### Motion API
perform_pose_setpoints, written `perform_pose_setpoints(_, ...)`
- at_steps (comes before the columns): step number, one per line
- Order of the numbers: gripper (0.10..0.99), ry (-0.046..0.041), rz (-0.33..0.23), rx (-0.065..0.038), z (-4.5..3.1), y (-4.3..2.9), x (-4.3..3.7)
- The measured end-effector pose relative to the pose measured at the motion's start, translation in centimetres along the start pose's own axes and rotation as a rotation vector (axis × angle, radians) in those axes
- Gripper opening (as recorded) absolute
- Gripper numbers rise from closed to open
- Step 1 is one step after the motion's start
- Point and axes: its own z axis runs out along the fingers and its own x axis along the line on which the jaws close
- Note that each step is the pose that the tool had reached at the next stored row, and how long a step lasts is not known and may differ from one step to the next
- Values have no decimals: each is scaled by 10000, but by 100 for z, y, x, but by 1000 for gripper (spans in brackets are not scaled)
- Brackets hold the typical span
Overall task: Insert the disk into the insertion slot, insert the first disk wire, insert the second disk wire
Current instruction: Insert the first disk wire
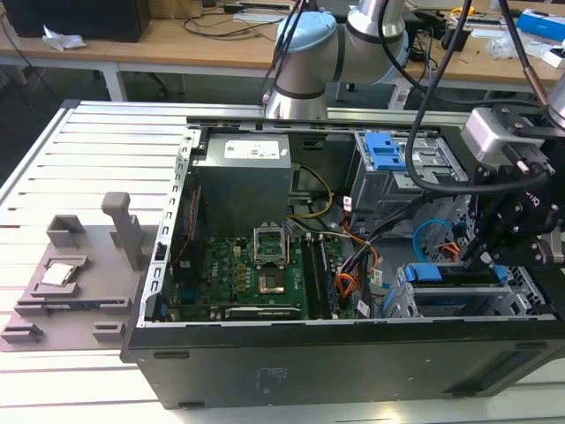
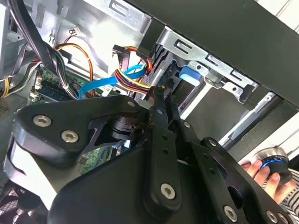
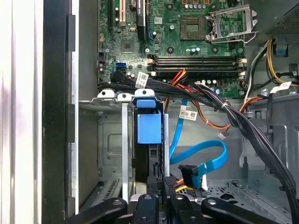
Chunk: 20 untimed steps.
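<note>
pincer (image 2: 158, 95): closed, pinching black wire plug (image 3: 172, 181) | disk (image 3: 149, 128): just ahead of pincer, seated in insertion slot (image 3: 124, 140) | blue cable (image 3: 205, 154): beside pincer

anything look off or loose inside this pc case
The blue data cable hangs in a loose loop, its black connector apparently plugged into nothing, beside the disk in its insertion slot. Nothing looks damaged.

Built as a silver arm (image 1: 364, 28) with pale blue caps (image 1: 305, 42). Trails black cables (image 1: 422, 106). Ends in a black gripper (image 2: 159, 98) with silver screws (image 2: 70, 136).
</note>
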Motion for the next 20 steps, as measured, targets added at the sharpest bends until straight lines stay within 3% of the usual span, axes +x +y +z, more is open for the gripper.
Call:
perform_pose_setpoints(10, 173, -18, 0, -4, 20, -3, 1)
perform_pose_setpoints(11, 235, -6, 0, -3, 14, -3, 0)
perform_pose_setpoints(14, 235, -2, 0, -2, -3, -2, 1)
perform_pose_setpoints(16, 235, -2, 0, -2, -104, 4, 2)
perform_pose_setpoints(20, 235, -2, 0, -2, -207, 10, 2)
